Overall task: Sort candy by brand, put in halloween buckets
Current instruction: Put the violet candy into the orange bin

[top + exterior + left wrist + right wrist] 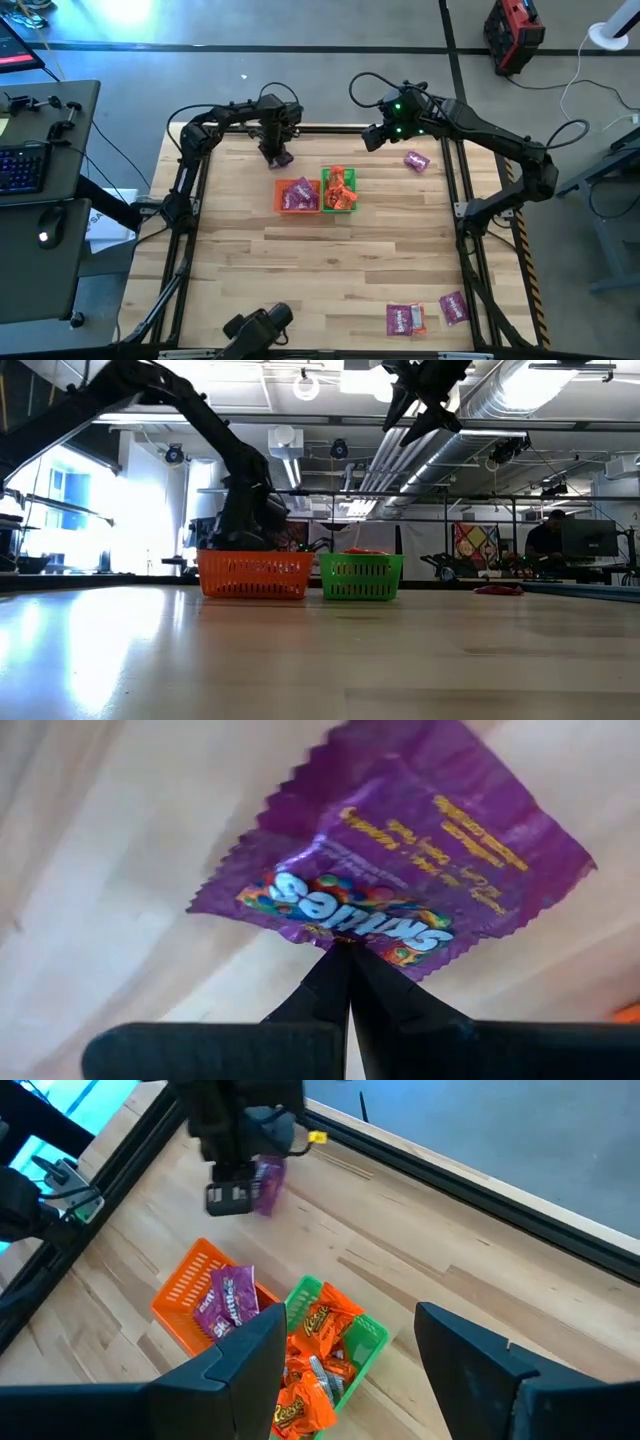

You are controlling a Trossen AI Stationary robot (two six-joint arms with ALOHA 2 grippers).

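Note:
My left gripper [276, 152] is shut on a purple candy packet [390, 870] at the table's far left, just beyond the orange bucket [297, 195]. That bucket holds purple packets; the green bucket [340, 190] beside it holds orange-red ones. Another purple packet [417, 160] lies on the wood at the far right, under my right gripper [345, 1350], which hangs open high up beyond the buckets and to their right. More purple packets [403, 319] lie at the near right corner. My left gripper pinches the purple packet by the middle of one long edge [345, 942] between its two fingertips. The fingers point steeply down. The packet hangs from them, spread flat and clear of the table.
A black frame [330, 128] runs along the table's edges. A camera mount [258, 325] sits at the near left edge. Bare wood lies between the buckets and the near edge.

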